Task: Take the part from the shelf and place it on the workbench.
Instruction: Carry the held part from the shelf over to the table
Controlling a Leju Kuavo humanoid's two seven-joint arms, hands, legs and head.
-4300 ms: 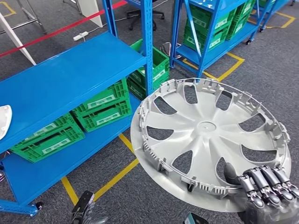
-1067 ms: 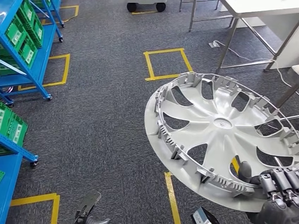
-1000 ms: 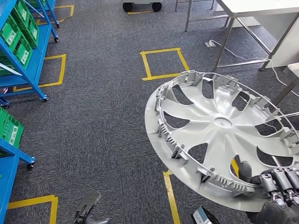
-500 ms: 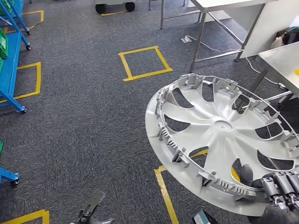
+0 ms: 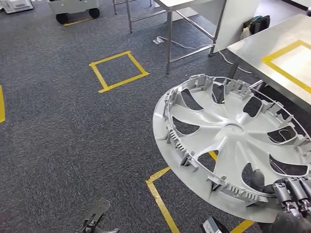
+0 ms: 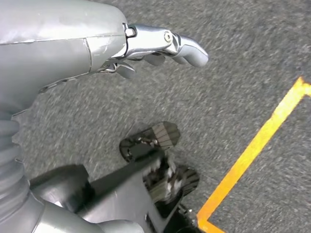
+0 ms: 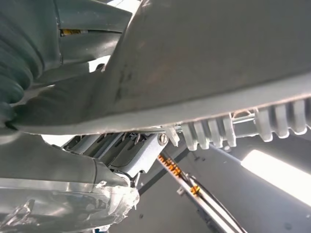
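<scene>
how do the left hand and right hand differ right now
The right hand grips the rim of the silver wheel cover, raised in front; the left hand holds nothing. The right hand's fingers curl over the rim; the left hand's fingers lie extended, hanging above the carpet. Both are grey metal.

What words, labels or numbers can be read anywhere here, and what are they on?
None can be read.
The silver wheel cover that the right hand holds has a small round mark at its hub; whether it carries lettering is too small to tell.
The yellow lines on the floor and on the steel workbench are plain tape outlines, not signs or writing.
The left hand carries no label.
</scene>
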